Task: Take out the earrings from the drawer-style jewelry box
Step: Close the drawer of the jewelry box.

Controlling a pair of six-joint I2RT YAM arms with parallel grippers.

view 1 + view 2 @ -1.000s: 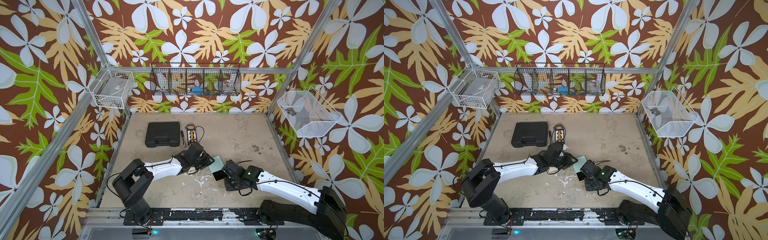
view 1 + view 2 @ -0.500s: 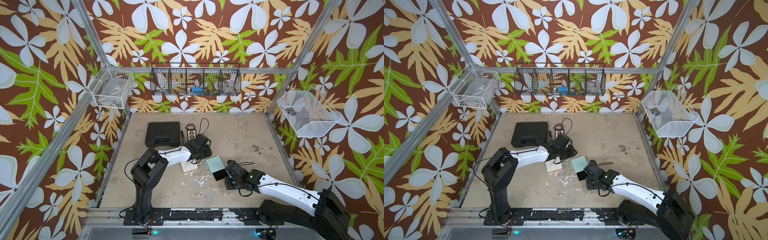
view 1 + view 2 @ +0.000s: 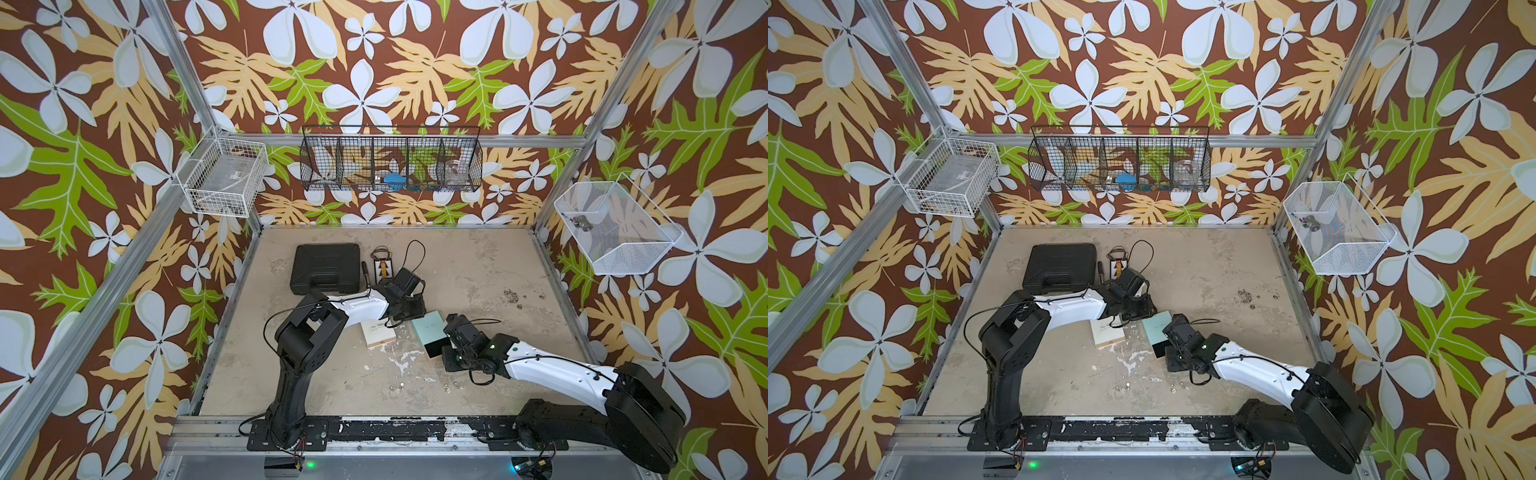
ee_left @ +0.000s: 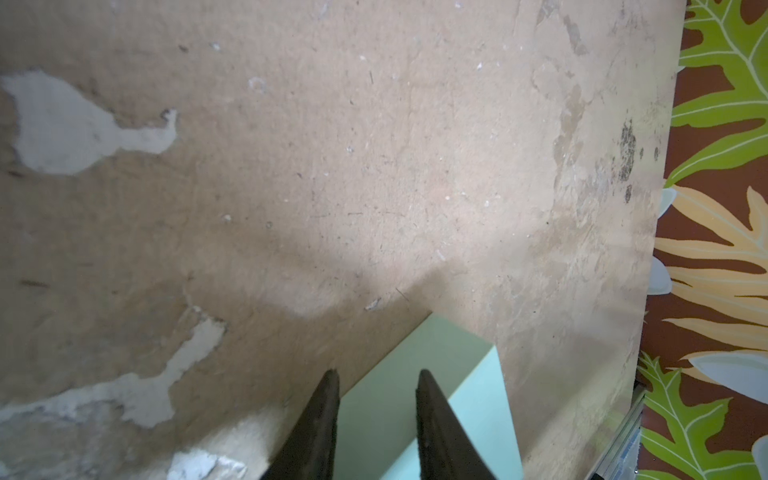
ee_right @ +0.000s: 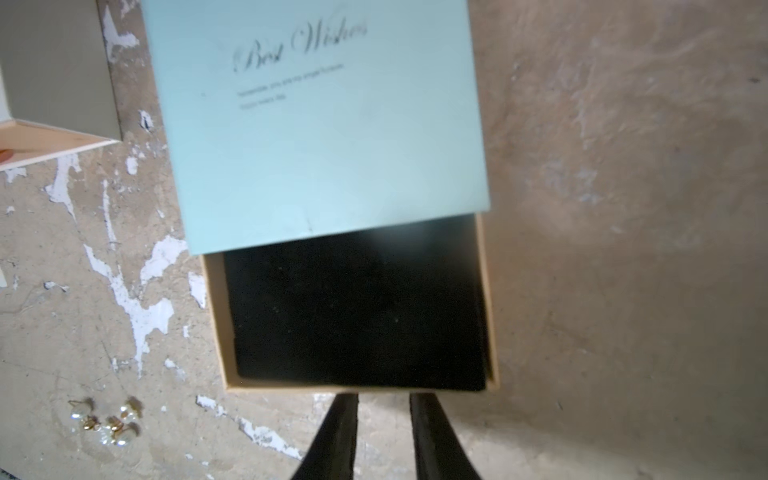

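Note:
The mint jewelry box (image 3: 430, 328) lies mid-table, its black-lined drawer (image 5: 357, 311) pulled out from under the mint sleeve (image 5: 316, 124); the part of the drawer that shows holds nothing. Pearl-like earrings (image 5: 106, 419) lie loose on the table beside the drawer. In both top views they show as two tiny clusters near the front (image 3: 395, 388) (image 3: 1177, 388). My right gripper (image 5: 383, 395) stands just off the drawer's front edge, its jaws a little apart and empty. My left gripper (image 4: 376, 372) hovers over the box's far corner (image 4: 457, 353), jaws apart, holding nothing.
A second cream box (image 3: 378, 332) lies left of the mint one, under my left forearm. A black case (image 3: 326, 268) and a small wired device (image 3: 384, 268) sit at the back. Wire baskets (image 3: 222, 183) (image 3: 615, 228) hang on the walls. Dark specks (image 3: 511, 296) dot the right side.
My left arm has lifted its elbow and pulled back, uncovering the cream box. Both grippers' jaws have narrowed. My right gripper has moved down and in toward the drawer.

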